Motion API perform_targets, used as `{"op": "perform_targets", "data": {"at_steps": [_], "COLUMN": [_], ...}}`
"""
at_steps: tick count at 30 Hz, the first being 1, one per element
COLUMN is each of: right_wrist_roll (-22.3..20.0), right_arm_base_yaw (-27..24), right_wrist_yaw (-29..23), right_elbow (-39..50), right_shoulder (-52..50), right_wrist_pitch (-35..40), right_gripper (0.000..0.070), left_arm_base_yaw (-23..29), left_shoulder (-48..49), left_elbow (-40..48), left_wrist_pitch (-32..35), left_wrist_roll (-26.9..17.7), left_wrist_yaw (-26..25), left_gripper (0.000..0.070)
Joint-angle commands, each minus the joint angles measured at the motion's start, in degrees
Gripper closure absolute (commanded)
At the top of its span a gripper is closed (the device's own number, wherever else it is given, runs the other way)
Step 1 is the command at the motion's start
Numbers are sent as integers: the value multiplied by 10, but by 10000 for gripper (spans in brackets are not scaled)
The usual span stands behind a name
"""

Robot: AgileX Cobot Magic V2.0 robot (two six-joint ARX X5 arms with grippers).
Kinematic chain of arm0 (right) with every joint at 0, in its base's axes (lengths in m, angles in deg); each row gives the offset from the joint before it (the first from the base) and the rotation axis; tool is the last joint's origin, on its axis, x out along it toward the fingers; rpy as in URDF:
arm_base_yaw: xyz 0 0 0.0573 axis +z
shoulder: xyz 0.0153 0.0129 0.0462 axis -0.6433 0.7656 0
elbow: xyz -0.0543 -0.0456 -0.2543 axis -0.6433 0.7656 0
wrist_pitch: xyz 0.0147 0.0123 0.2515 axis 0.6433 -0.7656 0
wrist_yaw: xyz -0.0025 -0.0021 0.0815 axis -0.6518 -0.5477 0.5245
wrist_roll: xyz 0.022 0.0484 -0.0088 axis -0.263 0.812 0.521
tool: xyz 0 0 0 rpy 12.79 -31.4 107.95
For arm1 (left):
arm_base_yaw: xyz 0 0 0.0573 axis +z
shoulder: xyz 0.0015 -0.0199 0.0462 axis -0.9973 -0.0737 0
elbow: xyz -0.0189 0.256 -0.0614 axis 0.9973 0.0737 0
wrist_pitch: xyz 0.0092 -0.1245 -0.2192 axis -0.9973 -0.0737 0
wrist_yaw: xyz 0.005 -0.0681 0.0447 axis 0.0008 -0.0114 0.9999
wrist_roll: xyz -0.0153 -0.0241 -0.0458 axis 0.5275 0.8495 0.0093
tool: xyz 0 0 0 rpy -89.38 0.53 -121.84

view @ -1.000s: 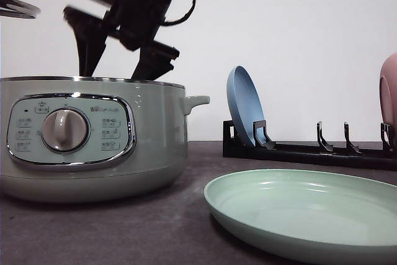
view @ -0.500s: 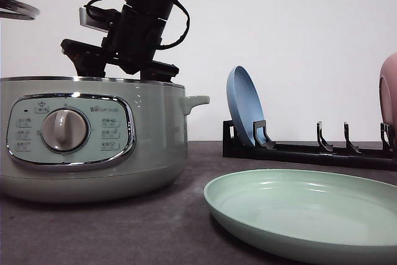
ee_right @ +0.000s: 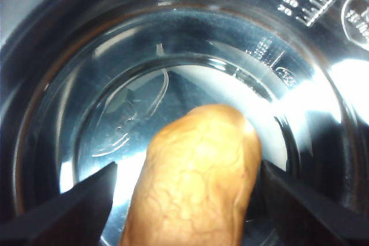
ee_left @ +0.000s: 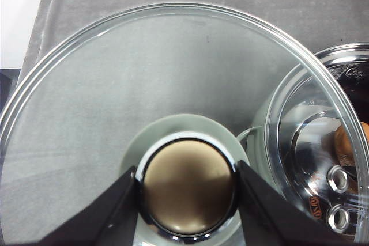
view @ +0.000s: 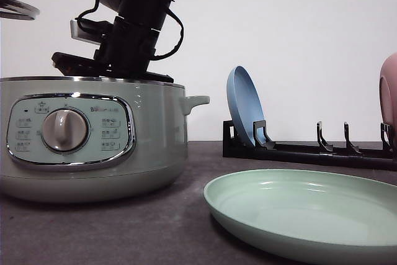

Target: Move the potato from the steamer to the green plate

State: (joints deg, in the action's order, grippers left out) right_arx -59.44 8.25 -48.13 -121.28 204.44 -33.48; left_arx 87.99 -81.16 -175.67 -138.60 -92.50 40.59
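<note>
The potato [ee_right: 193, 182], orange-brown and oval, lies on the shiny floor of the steamer [view: 87, 134]. My right gripper [ee_right: 190, 205] is down inside the pot and open, one finger on each side of the potato with a gap to each. From the front, the right arm [view: 127, 41] dips behind the steamer's rim, which hides its fingers. My left gripper [ee_left: 187, 200] is shut on the knob of the glass lid [ee_left: 144, 73], held up to the left of the pot. The green plate [view: 248, 184] sits bare on the table at front right.
A black dish rack [view: 310, 152] stands behind the plate, with a blue plate [view: 243, 105] upright in it and a pink dish [view: 389, 97] at its right end. The lid's edge [view: 17, 9] shows at the upper left. Dark grey cloth covers the table.
The right arm has come down into the steamer. Its open fingers, visible above the rim a second ago, are now below it.
</note>
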Motion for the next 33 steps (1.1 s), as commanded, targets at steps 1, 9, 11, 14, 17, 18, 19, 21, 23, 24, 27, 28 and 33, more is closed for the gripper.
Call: {"op": "perform_targets", "data": {"at_steps": [1,9,11,14,17,18,19,21,23,24,27,28,33], "right_wrist_roll": [6,6,6,5,4,1,-1,-4,-8,-12,-24,-29,-54], "right_arm_base_yaw": [6,6,6,4,3,3,2,0,-1,-2,-6,-8,-22], "right_wrist_yaw": [0,4,4,4,4,3,3,4,3,3,3,3,-1], "right_elbow": [-17,-17,-17,-17,-18,-18,-18,-18,-18,-18,-18,-18,-18], "right_shoulder": [16,15,14,6,-9,-16,-25,-45,-71,-84,-129,-145,-227], "right_wrist_pitch": [1,-8,-7,-6,-7,-7,-8,-11,-15,-18,-32,-39,-97], "right_gripper": [277,510,529,529,529,529,529,529,529,529,529,529,529], "left_arm_base_yaw": [0,0,0,0,0,0,0,0,0,0,0,-1,-6], "left_shoulder": [6,6,6,6,6,6,6,6,6,6,6,6,6], "left_elbow": [-15,-15,-15,-15,-15,-15,-15,-15,-15,-15,-15,-15,-15], "left_wrist_pitch": [21,21,21,21,22,22,22,22,22,22,22,22,22], "left_wrist_roll": [1,1,1,1,1,1,1,1,1,1,1,1,1], "left_wrist_yaw": [2,2,2,2,2,2,2,2,1,1,-1,-4,-30], "left_gripper": [698,698,698,698,698,698,698,698,699,699,699,698,698]}}
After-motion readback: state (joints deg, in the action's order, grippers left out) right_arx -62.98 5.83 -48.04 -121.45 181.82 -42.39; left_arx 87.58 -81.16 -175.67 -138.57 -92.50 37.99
